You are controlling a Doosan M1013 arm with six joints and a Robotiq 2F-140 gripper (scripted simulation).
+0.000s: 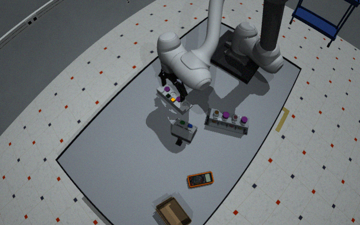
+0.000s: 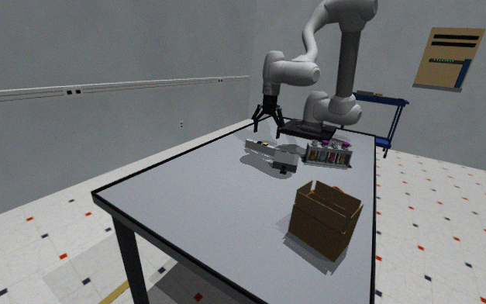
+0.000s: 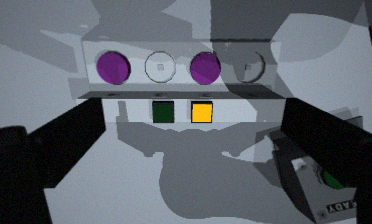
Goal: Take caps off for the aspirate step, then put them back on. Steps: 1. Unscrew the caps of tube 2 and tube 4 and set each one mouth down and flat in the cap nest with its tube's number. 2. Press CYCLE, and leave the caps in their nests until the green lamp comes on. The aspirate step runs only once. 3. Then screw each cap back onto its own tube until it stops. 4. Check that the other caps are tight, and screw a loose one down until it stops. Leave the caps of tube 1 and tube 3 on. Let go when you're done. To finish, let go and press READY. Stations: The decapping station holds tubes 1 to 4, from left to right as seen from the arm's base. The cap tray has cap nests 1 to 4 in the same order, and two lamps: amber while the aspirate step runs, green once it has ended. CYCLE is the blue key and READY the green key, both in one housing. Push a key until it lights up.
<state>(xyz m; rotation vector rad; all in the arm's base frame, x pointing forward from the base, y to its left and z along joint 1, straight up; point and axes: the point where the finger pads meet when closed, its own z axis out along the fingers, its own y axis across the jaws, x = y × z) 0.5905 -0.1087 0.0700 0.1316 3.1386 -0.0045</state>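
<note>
Directly below wide-open, empty gripper (image 3: 187,150): cap tray (image 3: 94,55), long axis 9-to-3. Purple caps (image 3: 113,67) at 11 and 12; amber lamp (image 3: 201,112) lit.

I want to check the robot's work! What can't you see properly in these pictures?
- Cap tray, wrist view: no nest numbers are readable, and shadow dims the rightmost nest.
- Key housing, wrist view: cut off by the frame edge and a dark finger; only part of the READY label shows.
- Tube caps, top view: too small to tell tight from loose.
- Cap tray, top view: the jaws and arm cover part of it.
- Multimeter: hidden behind the cardboard box in the exterior view.
</note>
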